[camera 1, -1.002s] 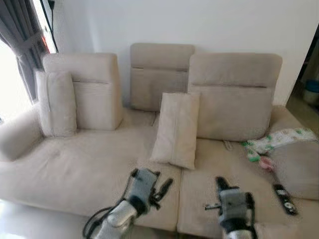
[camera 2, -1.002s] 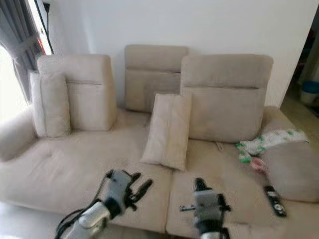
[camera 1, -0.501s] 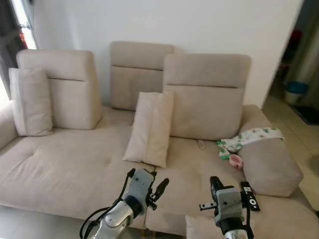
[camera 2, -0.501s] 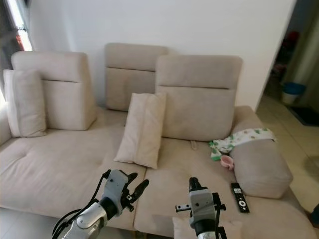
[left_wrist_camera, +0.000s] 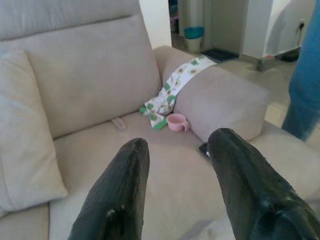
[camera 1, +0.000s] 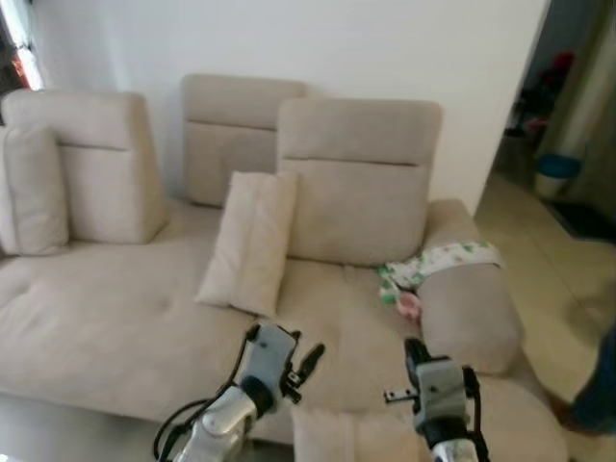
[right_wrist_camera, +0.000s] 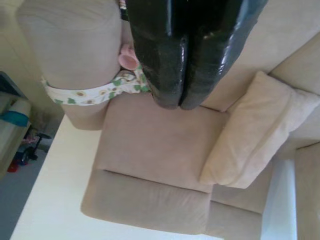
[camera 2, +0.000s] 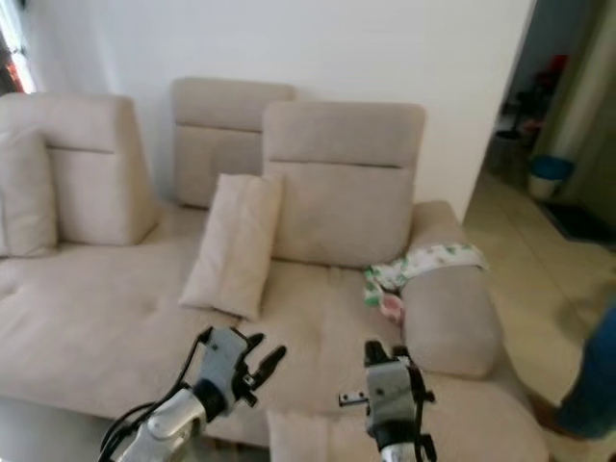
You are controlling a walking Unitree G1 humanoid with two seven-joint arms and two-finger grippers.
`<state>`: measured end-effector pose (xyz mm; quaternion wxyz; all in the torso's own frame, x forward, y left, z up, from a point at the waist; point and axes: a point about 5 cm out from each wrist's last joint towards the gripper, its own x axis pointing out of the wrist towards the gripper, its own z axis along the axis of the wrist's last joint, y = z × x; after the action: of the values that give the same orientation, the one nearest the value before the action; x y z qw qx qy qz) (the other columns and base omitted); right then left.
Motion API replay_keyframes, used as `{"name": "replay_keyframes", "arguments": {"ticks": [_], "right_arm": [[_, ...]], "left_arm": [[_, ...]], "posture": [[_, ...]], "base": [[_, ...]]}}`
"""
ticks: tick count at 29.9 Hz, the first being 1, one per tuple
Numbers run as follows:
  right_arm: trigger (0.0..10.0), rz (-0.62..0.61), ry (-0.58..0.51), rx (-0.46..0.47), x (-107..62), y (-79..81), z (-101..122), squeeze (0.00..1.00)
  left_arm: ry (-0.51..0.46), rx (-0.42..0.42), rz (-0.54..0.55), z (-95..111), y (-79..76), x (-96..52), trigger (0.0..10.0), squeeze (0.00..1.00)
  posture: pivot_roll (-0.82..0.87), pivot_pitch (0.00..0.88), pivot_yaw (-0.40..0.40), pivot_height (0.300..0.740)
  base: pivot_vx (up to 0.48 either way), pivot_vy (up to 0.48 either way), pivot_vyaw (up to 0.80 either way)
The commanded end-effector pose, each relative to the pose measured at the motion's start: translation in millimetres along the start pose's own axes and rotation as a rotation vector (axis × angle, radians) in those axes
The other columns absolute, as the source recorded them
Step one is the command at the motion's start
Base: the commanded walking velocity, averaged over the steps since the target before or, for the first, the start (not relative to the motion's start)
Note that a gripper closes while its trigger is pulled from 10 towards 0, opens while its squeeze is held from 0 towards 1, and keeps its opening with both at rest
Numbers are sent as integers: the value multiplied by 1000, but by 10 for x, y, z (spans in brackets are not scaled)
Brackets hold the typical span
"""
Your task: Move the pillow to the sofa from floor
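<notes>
Both claws hover low over the front of the sofa (camera 1: 115, 327).
Left gripper (left_wrist_camera: 175, 150) has its fingers spread apart; right gripper (right_wrist_camera: 172, 102) has its fingers pressed together, holding nothing. One pillow (camera 1: 248, 243) leans upright against the backrest; another pillow (camera 1: 337, 435) sits at the sofa's front edge between the arms. A patterned cloth (left_wrist_camera: 172, 92) and pink cup (left_wrist_camera: 176, 121) lie by the armrest.

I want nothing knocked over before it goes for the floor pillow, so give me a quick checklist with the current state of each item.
1. Left gripper open and empty: ok.
2. Right gripper ready to grasp: not ok, fingers shut.
3. Floor pillow located: ok, at the lower edge between the arms; whether it lies on the floor, cannot tell.
4. Free sofa seat for it: ok.
5. Pink cup clear of the arms: ok, beside the patterned cloth.
6. Person clear on the right: ok, past the sofa's end.
</notes>
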<state>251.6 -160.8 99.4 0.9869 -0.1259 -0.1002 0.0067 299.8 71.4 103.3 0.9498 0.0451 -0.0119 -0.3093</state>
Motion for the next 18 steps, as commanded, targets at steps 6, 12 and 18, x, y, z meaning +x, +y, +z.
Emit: {"name": "replay_keyframes", "arguments": {"ticks": [6, 12, 18], "right_arm": [[10000, 6, 24, -1, -14, -16, -48, 0], [10000, 41, 44, 6, -24, 25, -80, 0], [10000, 137, 74, 17, -58, 129, -144, 0]], "left_arm": [[5, -27, -2, -30, -31, 7, 10000, 0], [7, -22, -5, -34, -29, 9, 10000, 0], [32, 47, -53, -86, -51, -11, 10000, 0]], "posture": [[-134, 0, 42, 740], [-133, 0, 41, 740], [-131, 0, 41, 740]], "base": [[0, 0, 0], [0, 0, 0], [0, 0, 0]]}}
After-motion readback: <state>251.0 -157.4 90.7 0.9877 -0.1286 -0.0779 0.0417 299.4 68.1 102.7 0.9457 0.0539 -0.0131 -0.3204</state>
